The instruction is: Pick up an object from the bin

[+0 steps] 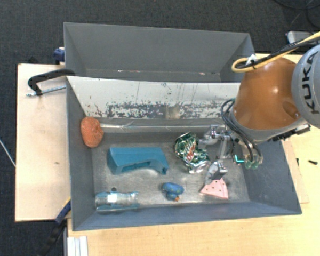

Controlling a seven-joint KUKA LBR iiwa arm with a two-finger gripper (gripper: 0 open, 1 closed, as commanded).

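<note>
In the grey bin [149,52], the teal block [137,160] lies mid-left, well apart from the hand [217,165]. The hand hangs low at the right, with the crumpled foil wrapper [191,152] just to its left and the pink wedge [215,189] just nearer. I cannot tell whether the hand is released or clenched. The wrapper is probably light, soft and slippery, so a pinch across its bulk should do. The wedge looks light and stiffer, and its flat faces would likely grip better than its slanted edges.
</note>
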